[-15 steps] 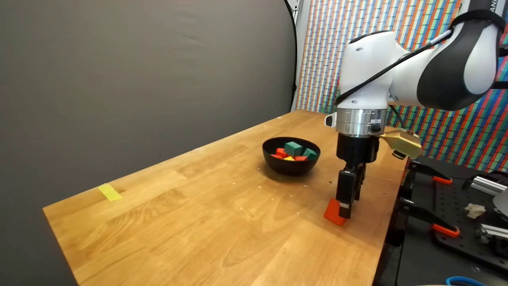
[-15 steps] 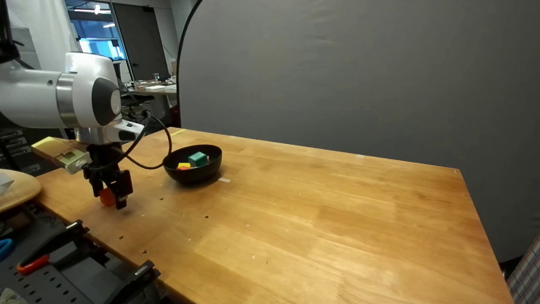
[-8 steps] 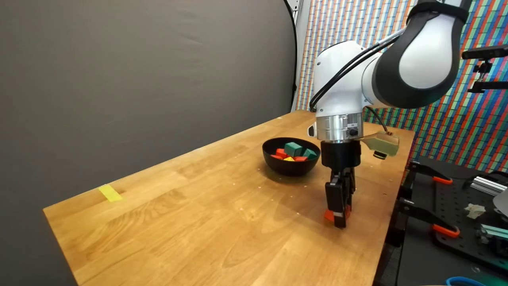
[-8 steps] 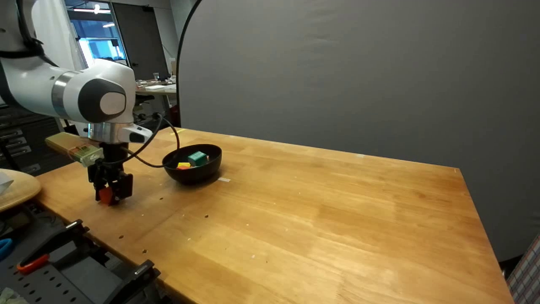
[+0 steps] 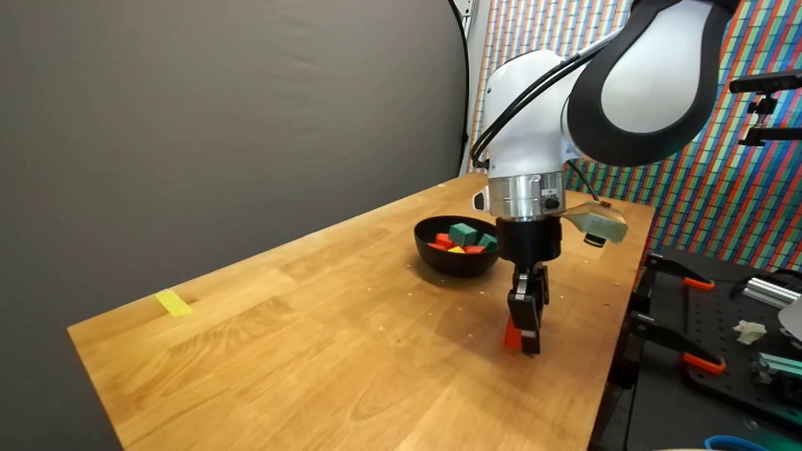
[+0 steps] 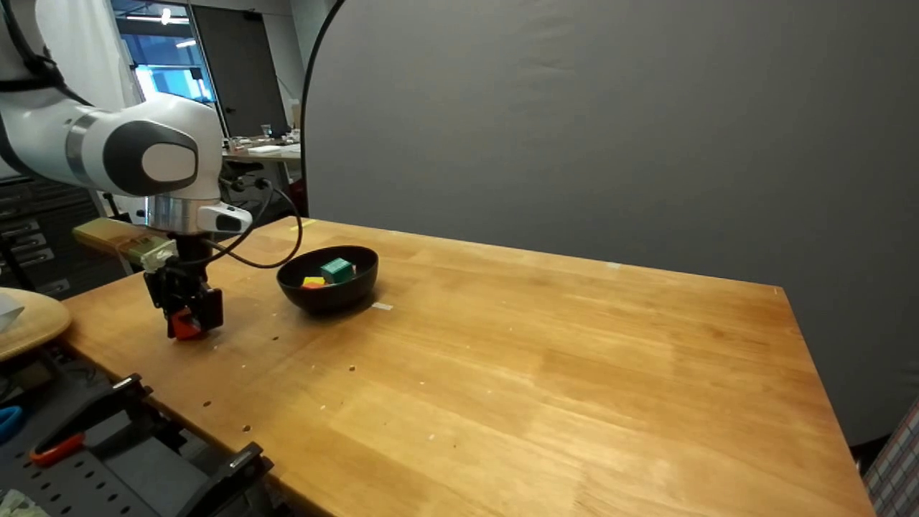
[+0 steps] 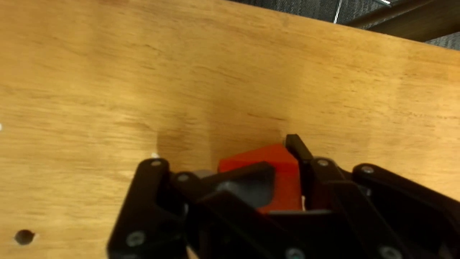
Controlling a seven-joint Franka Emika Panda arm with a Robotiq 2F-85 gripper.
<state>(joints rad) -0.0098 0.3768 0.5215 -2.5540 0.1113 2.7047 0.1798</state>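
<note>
A red block (image 7: 284, 187) sits between the fingers of my gripper (image 7: 280, 158), low over the wooden table. In the wrist view the left finger covers part of its face, and the right finger stands along its other side. An exterior view shows the red block (image 6: 185, 327) framed by both fingers. From another angle, the red block (image 5: 512, 335) juts out to the left of the near finger (image 5: 526, 313), looking narrow and upright. Whether its bottom touches the table I cannot tell. A black bowl (image 5: 451, 266) stands close by, holding several green, red and yellow blocks.
Yellow tape (image 5: 173, 302) marks the table's far corner. Black clamps with orange tips (image 5: 705, 363) line the table's edge beside the robot's base. A round wooden board (image 6: 32, 327) lies near that edge. A cable loop (image 6: 294, 230) hangs from the wrist near the bowl.
The gripper has come down over the red block and its fingers have closed on it. The block has shifted and turned, and the gripper is slightly lower than before. The bowl has stayed put.
</note>
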